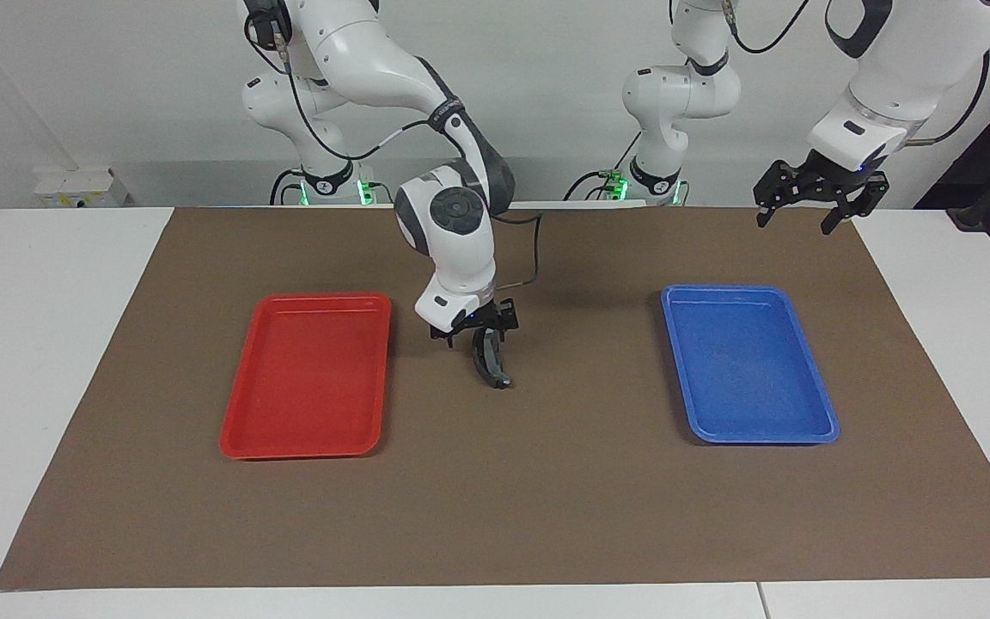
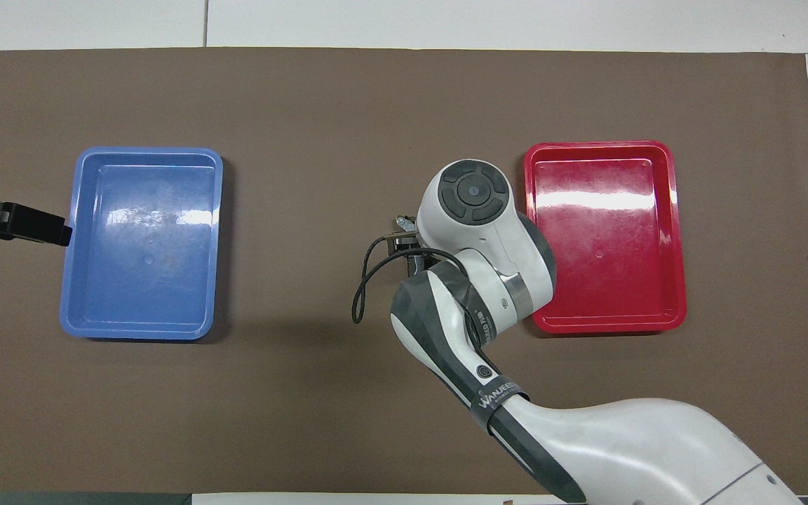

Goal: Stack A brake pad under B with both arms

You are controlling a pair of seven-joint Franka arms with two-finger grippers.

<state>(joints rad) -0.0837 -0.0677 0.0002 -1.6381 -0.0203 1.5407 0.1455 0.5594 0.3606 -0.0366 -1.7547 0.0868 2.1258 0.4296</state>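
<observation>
B (image 1: 488, 364) lies on the mat (image 1: 546, 507) between 2 trays (image 1: 308, 375), the right claw (image 1: 475, 331) over it.

The mat (image 1: 546, 481) is plain brown on a white table (image 1: 31, 344). 1 tray (image 1: 306, 375) is red, the other tray (image 1: 748, 365) blue, both glossy. The pad B (image 1: 488, 365) is black with a grey strip and silvery tip. Both arms are white with dark grey caps and black grippers.

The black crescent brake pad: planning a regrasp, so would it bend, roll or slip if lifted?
The black crescent brake pad keeps its curve, so probably stiff. Lying flat on the brown mat, it is unlikely to roll. Its narrow arc might pivot between fingers.
</observation>
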